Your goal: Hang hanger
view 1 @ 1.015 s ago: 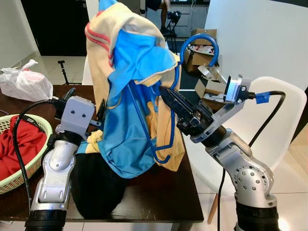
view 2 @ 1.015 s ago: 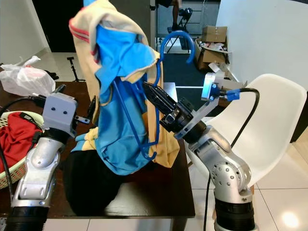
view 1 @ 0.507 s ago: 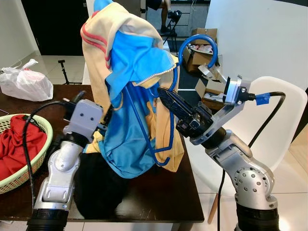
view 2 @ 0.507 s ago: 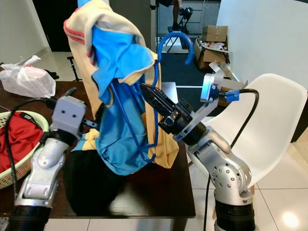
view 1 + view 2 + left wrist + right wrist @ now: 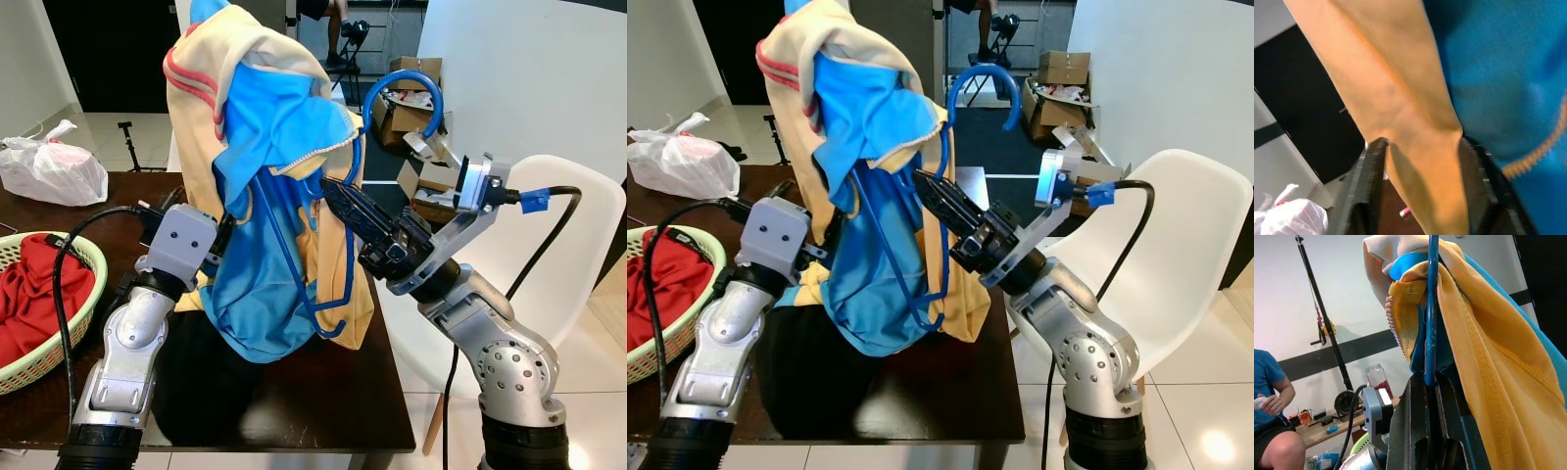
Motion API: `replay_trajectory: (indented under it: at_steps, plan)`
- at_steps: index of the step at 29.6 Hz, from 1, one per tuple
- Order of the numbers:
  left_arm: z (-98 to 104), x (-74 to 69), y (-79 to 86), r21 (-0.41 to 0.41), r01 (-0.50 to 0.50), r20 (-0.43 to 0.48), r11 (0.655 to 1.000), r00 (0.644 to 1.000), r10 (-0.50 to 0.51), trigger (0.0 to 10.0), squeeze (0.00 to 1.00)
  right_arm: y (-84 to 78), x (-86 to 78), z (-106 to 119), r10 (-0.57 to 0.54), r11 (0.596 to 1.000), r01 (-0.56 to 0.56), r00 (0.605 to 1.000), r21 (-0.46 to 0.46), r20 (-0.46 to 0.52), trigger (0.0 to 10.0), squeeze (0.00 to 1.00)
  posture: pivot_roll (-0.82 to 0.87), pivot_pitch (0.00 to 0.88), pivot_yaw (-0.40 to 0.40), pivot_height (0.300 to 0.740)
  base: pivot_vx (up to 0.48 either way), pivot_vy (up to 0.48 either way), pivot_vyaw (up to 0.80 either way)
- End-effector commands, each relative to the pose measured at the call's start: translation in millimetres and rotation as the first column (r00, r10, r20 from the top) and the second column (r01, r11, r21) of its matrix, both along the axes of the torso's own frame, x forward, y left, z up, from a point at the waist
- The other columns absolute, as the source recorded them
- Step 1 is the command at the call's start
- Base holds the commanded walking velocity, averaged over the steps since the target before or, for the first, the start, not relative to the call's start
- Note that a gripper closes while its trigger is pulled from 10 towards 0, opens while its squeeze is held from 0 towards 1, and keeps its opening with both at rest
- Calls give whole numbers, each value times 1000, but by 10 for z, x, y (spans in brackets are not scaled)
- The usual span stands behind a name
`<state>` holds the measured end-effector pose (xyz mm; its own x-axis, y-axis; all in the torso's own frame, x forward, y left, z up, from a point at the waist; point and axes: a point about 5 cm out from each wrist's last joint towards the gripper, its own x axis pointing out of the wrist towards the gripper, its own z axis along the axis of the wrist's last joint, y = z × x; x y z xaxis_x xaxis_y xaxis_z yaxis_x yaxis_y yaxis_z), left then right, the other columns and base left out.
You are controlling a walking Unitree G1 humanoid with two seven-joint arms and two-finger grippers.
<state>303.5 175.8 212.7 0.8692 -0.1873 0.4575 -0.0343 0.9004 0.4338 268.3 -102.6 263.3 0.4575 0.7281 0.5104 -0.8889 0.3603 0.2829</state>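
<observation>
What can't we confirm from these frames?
- Left gripper grip: left wrist view, blurred; yellow cloth lies between the fingers, contact unclear.
- Left fingertips: eye views, hidden behind the shirt.
- Hanger upper bar: eye views, covered by the shirt.
- Where it should hang: no rail in frame.

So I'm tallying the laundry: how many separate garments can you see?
3. A yellow-and-blue garment on the blue hanger, a red one in the basket, a black one on the table. More may be hidden.
</observation>
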Motion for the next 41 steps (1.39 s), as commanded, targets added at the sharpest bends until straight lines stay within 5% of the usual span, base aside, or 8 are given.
replay_trajectory:
  at_steps: [1, 18, 23, 26, 28, 36, 39, 41]
  plan:
    - [49, 8, 80, 23, -28, 21, 999, 999, 27, 0, 0, 33, -56, 69, 29, 999, -29, 999, 15, 34, 10000, 0, 80, 0, -7, 740, 0, 0, 0]
    - [380, -23, 448, 84, -127, 106, 988, 987, 118, 0, 0, -16, -38, -31, 5, 998, -4, 1000, -62, 20, 10000, 0, 80, 0, -7, 740, 0, 0, 0]
    - [1230, -180, 787, 126, -161, 291, 979, 949, 119, 0, 0, -180, 35, -214, -90, 977, 88, 996, -194, -2, 10000, 0, 87, 1, -9, 740, 0, 0, 0]
    - [1590, -268, 829, 146, -143, 360, 979, 929, 82, 0, 0, -219, 54, -268, -112, 969, 107, 994, -224, -8, 10000, 0, 102, 0, -8, 740, 0, 0, 0]
    - [2134, -438, 788, 191, -84, 454, 978, 891, -12, 0, 0, -230, 76, -349, -127, 958, 117, 992, -262, -20, 10000, 0, 111, 0, -5, 740, 0, 0, 0]
    - [2603, -606, 766, 264, -100, 541, 959, 839, -62, 0, 0, -197, 43, -438, -91, 957, 80, 995, -280, -29, 10000, 0, 116, 0, 0, 740, 0, 0, 0]
    - [2688, -594, 833, 282, -123, 536, 951, 843, -50, 0, 0, -188, -98, -425, 32, 965, -32, 999, -259, -2, 10000, 0, 120, 0, 3, 740, 0, 0, 0]
    - [2755, -578, 860, 308, -138, 529, 941, 847, -49, 0, 0, -199, -273, -328, 177, 976, -171, 983, -133, 40, 10000, 0, 121, 0, 10, 740, 0, 0, 0]
